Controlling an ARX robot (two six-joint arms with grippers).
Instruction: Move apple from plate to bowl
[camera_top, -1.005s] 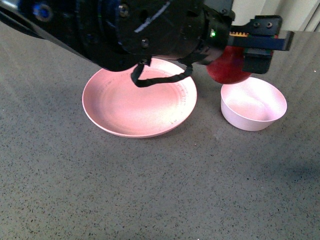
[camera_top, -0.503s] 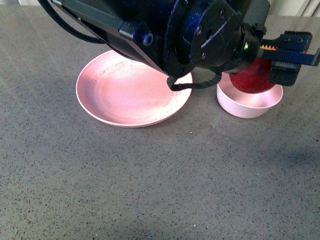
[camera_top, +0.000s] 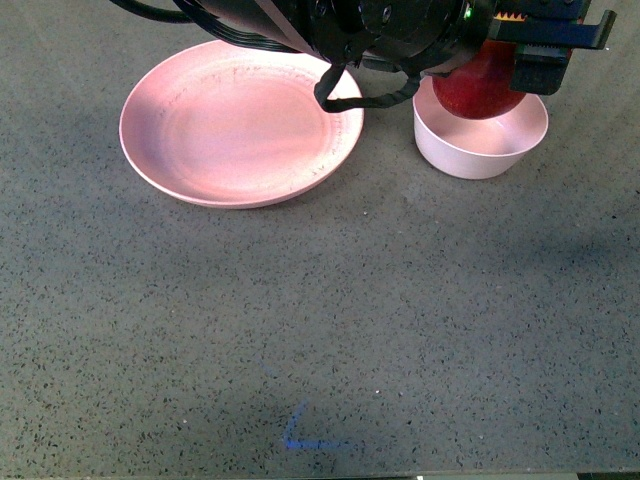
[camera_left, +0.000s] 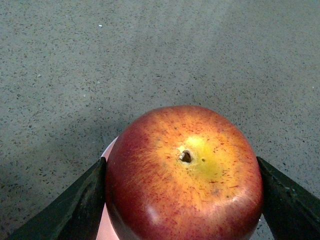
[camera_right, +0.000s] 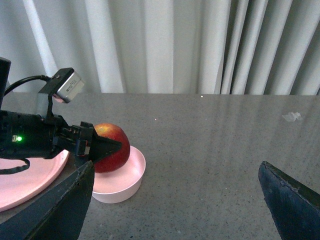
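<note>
Left pincer (camera_left: 182, 200) squeezes the apple (camera_left: 185, 165), one finger on each side of its fat middle. Just under the pincer sits the bowl (camera_top: 470, 155). Apple looks hard, a bit heavy and slippery, so wide sides grip best.

A dark grey desk (camera_top: 300, 330) with fine black and pale speckles is seen across the whole front view. A small blue arrow-like mark (camera_top: 312, 438) is drawn on it near the front edge. Soft shadows are cast over its right side. Behind the desk's far edge, a pale pleated curtain (camera_right: 175, 45) is hung in vertical folds. A small whitish scrap (camera_right: 292, 116) is seen on the desk near that edge.
</note>
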